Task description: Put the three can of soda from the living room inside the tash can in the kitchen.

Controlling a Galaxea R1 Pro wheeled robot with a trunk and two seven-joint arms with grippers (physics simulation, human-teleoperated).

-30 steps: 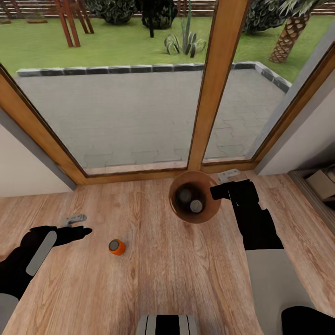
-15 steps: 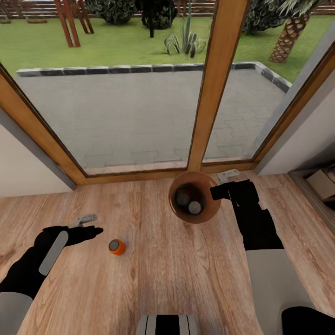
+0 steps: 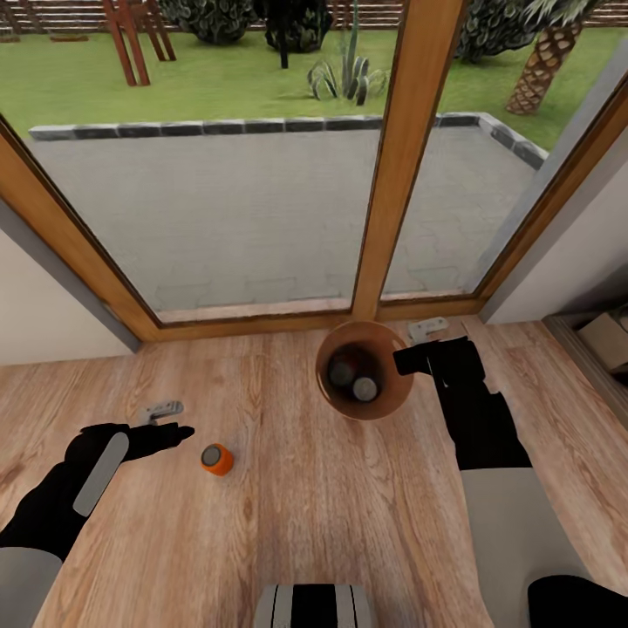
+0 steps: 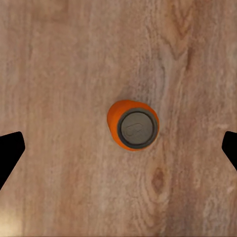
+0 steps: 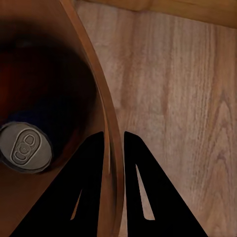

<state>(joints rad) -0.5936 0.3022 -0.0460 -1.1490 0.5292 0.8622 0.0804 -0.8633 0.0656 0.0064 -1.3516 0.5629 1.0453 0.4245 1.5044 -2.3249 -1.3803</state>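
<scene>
Head view: right hand [image 3: 403, 360] pinches the tash can [image 3: 381, 402] rim, two cans inside; an orange can of soda [image 3: 216, 459] stands on the floor [image 3: 349, 506] just beside the left hand [image 3: 170, 422]
Left wrist: fingers [image 4: 10, 150] spread wide, can [image 4: 133, 125] between them
Right wrist: fingers [image 5: 140, 187] pressed on the rim [image 5: 111, 148]

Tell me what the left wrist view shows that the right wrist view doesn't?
Left wrist view: a small orange soda can with a grey top, standing on the floor between two widely spread black fingers. Right wrist view: black fingers pinching the rim of the round, brown-lined trash can, one inside and one outside, with a silvery-topped can inside it. Both show the light wood plank floor.
</scene>
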